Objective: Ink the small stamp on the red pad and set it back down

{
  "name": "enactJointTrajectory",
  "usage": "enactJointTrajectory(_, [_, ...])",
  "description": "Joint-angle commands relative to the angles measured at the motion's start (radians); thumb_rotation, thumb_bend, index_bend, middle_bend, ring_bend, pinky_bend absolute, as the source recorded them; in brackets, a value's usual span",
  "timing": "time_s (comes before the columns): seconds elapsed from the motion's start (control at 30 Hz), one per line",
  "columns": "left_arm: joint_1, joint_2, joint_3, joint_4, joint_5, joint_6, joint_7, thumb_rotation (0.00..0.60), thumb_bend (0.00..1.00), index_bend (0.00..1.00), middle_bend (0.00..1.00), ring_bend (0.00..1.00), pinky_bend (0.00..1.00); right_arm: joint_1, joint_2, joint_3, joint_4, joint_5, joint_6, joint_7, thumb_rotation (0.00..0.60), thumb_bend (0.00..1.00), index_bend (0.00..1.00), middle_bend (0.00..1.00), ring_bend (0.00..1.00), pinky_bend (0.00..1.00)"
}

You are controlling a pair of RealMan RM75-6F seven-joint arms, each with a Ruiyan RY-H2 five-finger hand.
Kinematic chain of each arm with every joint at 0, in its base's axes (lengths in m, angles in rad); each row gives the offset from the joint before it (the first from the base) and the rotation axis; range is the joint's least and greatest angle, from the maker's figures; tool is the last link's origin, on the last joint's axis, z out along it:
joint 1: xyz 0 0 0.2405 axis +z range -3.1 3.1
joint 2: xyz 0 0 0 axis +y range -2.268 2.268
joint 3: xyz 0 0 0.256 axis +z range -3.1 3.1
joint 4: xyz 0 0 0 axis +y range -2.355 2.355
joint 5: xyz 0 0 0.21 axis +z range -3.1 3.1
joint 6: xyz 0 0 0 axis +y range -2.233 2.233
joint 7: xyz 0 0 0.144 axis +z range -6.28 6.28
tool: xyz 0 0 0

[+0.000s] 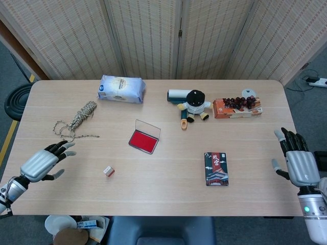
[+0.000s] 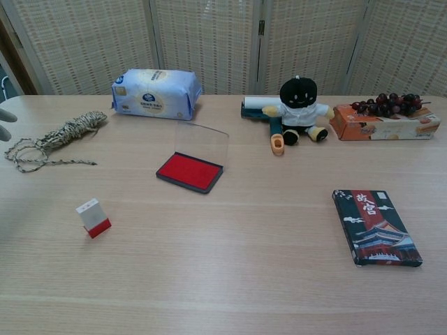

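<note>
The small stamp (image 1: 108,171) (image 2: 93,217), white with a red base, stands on the table left of centre. The red ink pad (image 1: 144,140) (image 2: 191,171) lies open behind it and to its right, clear lid raised. My left hand (image 1: 44,162) hovers over the table's left edge, well left of the stamp, fingers apart and empty; only its fingertips (image 2: 5,116) show in the chest view. My right hand (image 1: 296,160) is open at the table's right edge, empty and far from both objects.
A coil of twine (image 1: 75,120) lies just beyond my left hand. Along the back stand a tissue pack (image 1: 121,88), a plush doll (image 1: 194,105) and a box with grapes (image 1: 237,106). A dark card box (image 1: 216,168) lies right of centre.
</note>
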Motion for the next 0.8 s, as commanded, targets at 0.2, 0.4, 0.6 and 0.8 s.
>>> enactJointTrajectory(0.2, [-0.114,-0.078,0.088,0.214,0.125,0.055,-0.172,0.600,0.38,0.20,0.03,0.01,0.18,0.044,-0.019,0.030,0.013,0.069,-0.057,-0.029,0.600,0.37,0.02,0.00,0.00,0.00])
enactJointTrajectory(0.4, [-0.157,-0.112,0.135,0.341,0.149,0.067,-0.280,0.600,0.38,0.20,0.03,0.01,0.18,0.087,-0.031,0.058,0.030,0.115,-0.101,-0.042,0.600,0.37,0.02,0.00,0.00,0.00])
enactJointTrajectory(0.6, [-0.182,-0.136,0.148,0.355,0.129,0.036,-0.260,0.600,0.38,0.15,0.01,0.00,0.18,0.122,-0.046,0.066,0.053,0.138,-0.144,-0.040,0.600,0.37,0.02,0.00,0.00,0.00])
enactJointTrajectory(0.8, [-0.206,-0.159,0.154,0.314,0.079,-0.050,-0.265,0.600,0.38,0.12,0.00,0.00,0.18,0.138,-0.047,0.059,0.099,0.116,-0.171,0.022,0.600,0.38,0.02,0.00,0.00,0.00])
